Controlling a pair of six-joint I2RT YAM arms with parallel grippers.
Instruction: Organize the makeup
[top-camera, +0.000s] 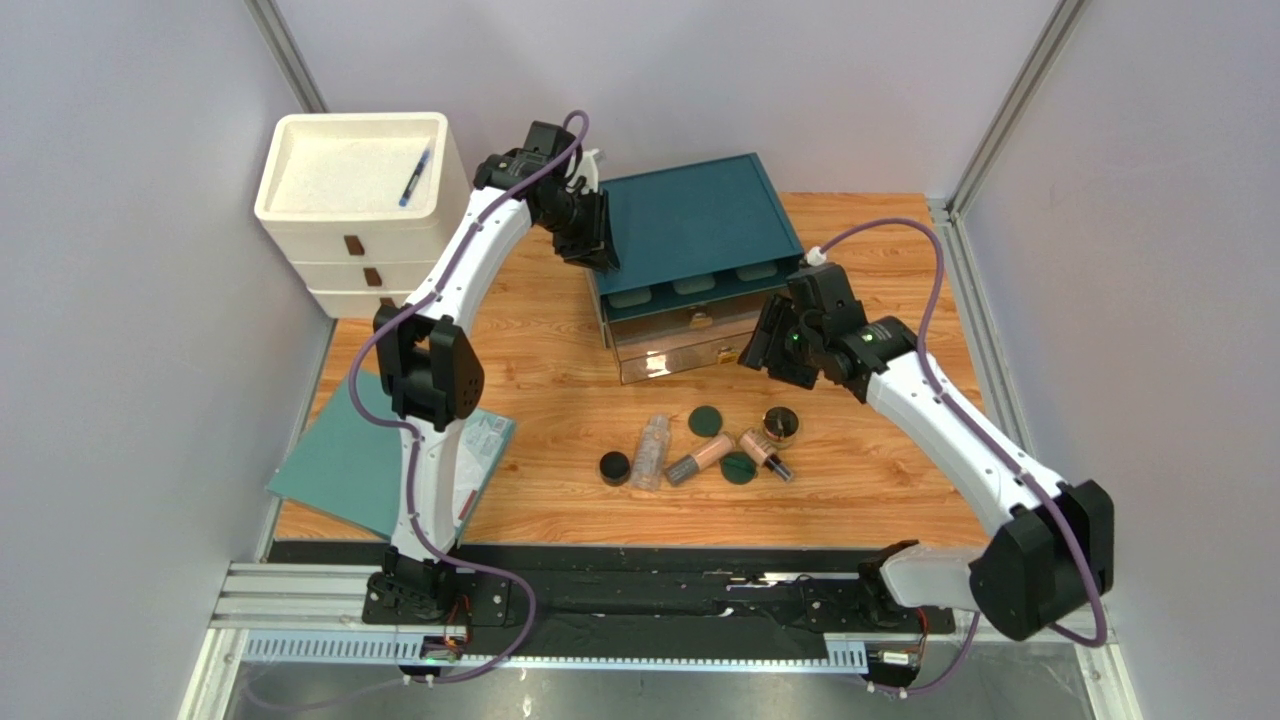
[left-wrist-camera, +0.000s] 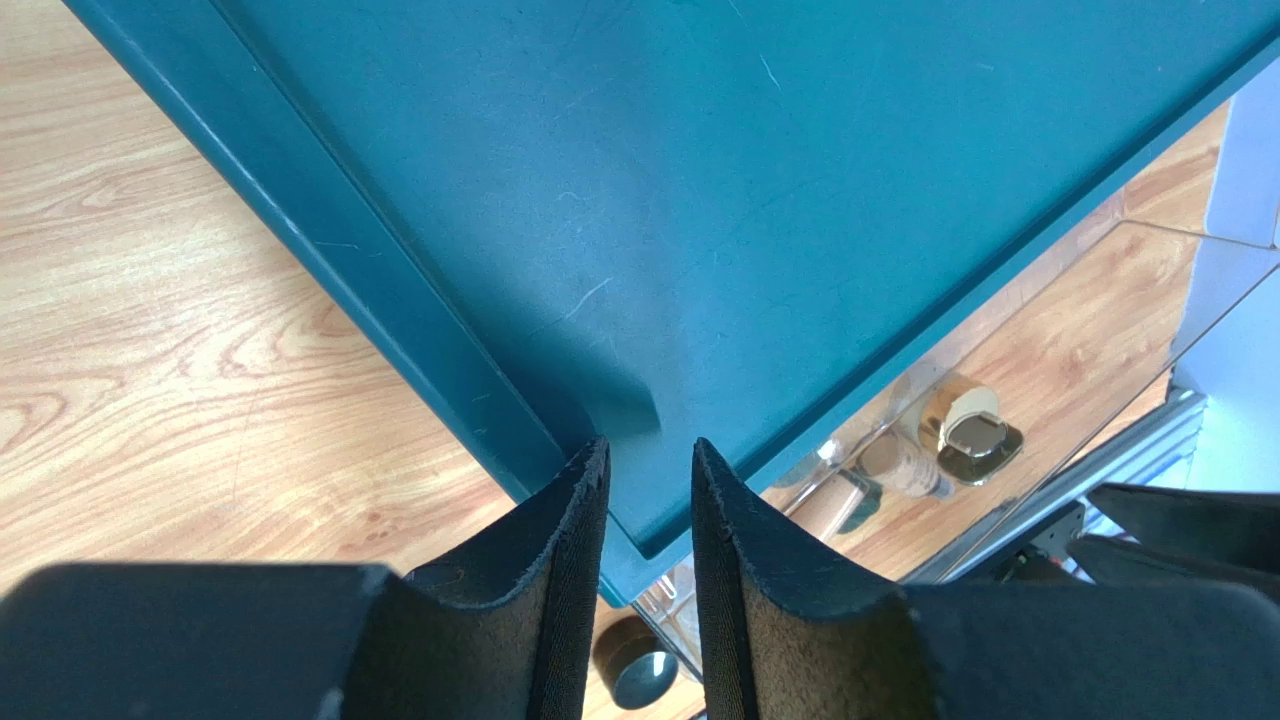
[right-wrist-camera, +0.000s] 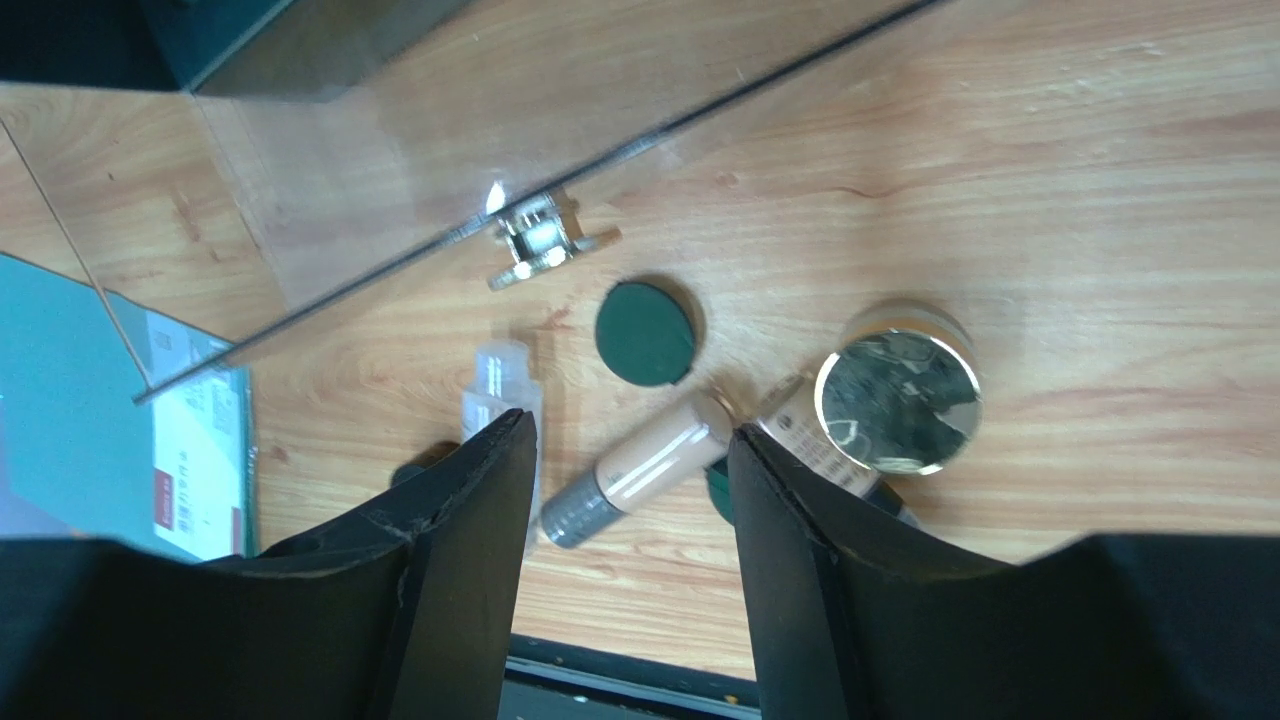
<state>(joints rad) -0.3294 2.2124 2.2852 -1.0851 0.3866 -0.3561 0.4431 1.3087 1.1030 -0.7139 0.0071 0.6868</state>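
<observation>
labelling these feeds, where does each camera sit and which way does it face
Top external: high behind the arm bases, looking down on the wooden table; left arm and right arm show whole.
Left wrist: on the left arm, facing down at the drawer unit's teal top; left claw at bottom.
Right wrist: on the right arm, facing down at compact, green disc and tube; right claw open.
Shared: top and right wrist both show the makeup; top and left wrist, the teal top.

White-shelled arms (top-camera: 458, 255) with black joints and looping purple cables (top-camera: 355, 383) end in the black-fingered left claw (left-wrist-camera: 649, 450) and right claw (right-wrist-camera: 631, 435).
</observation>
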